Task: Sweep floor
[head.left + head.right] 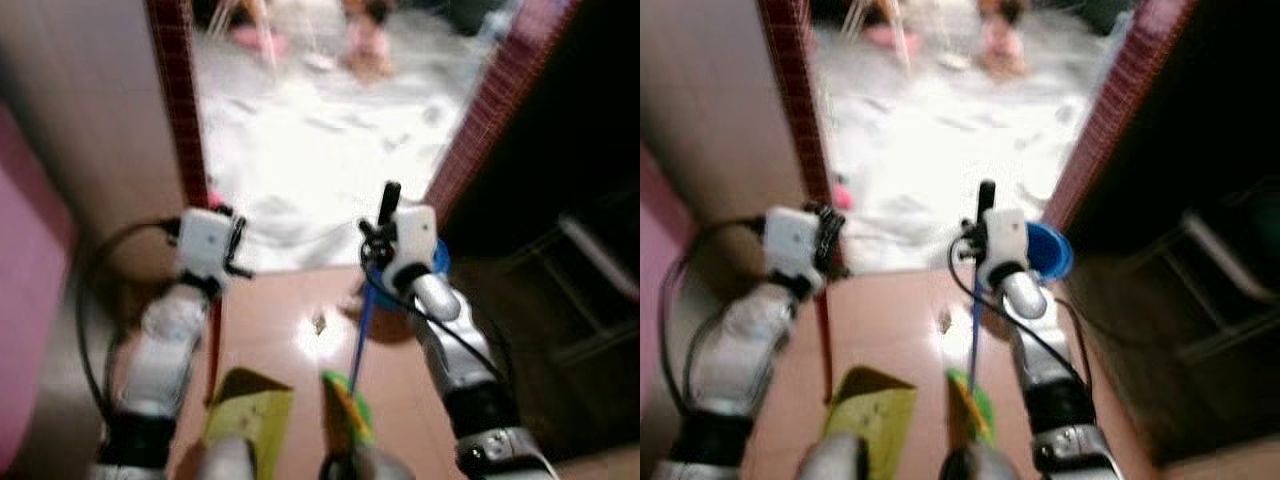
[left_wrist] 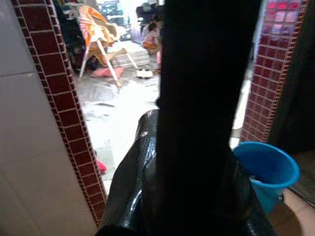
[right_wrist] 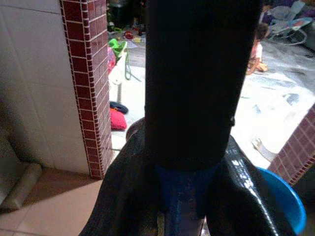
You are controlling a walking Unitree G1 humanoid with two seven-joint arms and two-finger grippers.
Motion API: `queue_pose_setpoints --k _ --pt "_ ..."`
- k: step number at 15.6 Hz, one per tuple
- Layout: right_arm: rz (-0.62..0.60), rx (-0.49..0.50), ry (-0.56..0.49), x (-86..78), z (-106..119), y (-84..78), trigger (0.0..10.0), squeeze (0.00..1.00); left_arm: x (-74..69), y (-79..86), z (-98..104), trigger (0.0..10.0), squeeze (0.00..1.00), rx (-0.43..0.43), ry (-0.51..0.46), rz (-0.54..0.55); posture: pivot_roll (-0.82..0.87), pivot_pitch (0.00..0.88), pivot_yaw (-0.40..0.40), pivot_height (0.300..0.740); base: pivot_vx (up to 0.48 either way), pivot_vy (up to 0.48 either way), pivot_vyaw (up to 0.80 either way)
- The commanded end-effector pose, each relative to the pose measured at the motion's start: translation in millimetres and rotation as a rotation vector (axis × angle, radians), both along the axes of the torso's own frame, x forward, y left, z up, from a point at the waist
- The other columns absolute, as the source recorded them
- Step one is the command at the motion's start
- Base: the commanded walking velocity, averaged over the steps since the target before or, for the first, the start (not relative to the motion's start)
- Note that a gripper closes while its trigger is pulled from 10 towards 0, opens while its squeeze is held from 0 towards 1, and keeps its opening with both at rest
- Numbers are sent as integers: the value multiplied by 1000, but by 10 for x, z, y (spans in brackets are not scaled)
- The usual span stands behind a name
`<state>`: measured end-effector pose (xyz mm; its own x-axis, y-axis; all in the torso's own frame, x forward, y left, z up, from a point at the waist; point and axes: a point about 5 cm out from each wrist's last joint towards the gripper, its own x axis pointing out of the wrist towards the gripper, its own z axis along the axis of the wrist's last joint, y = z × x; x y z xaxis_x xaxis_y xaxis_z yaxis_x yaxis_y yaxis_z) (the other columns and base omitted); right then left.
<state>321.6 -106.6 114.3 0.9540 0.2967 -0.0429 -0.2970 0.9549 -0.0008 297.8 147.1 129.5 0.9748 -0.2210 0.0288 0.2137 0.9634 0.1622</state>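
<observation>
Facing a doorway framed by dark red tiled pillars [image 1: 178, 110], the robot stands on a tan tiled floor [image 1: 285, 320] with both arms raised before it. The right gripper [image 1: 385, 225] is closed around a thin blue handle [image 1: 362, 325]; the right wrist view shows the blue shaft [image 3: 184, 206] seated between the two black fingers, so the hold appears firm. This handle runs from the gripper down and back toward the robot's feet, ending at a green and orange sweeping head [image 1: 345, 405] on the floor close to the body. Its long axis is therefore steep, slightly tilted, with the working end low and near and the free end up at the gripper. That grip high on the shaft is judged to give reach and leverage for a stroke.

The left gripper [image 1: 235, 245] is held at similar height. A dark red rod [image 1: 215, 345] drops from it to a yellow-green dustpan [image 1: 245, 415] resting on the floor beside the sweeping head, mouth apparently toward it, presumably to receive debris. The left fingers are clamped on that rod; the left wrist view is blocked by its black handle end.

A small scrap of debris [image 1: 320, 322] lies on the floor ahead of both tools. A blue bucket [image 2: 266, 172] stands by the right pillar. A person [image 1: 365, 35] sits in the bright area beyond.
</observation>
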Motion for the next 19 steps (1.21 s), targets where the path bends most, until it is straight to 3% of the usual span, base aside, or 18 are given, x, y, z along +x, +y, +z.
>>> queue_pose_setpoints --k 1,12,16,19 --pt "-14 -11 -8 21 34 -38 10000 0 13 -96 123 10000 0 -17 -54 -32 22 23 -89 740 -285 0 0" --pt "-25 -39 -5 39 13 -41 10000 0 -13 -120 127 10000 0 -14 -52 -58 23 28 -89 740 -237 0 0" --pt "-26 -51 10 34 -16 -37 10000 0 5 -72 253 10000 0 -12 -137 -85 20 32 -90 740 0 0 0" --pt "-23 -52 13 28 -24 -26 10000 0 35 4 350 10000 0 50 -209 -79 18 36 -88 740 0 0 0"
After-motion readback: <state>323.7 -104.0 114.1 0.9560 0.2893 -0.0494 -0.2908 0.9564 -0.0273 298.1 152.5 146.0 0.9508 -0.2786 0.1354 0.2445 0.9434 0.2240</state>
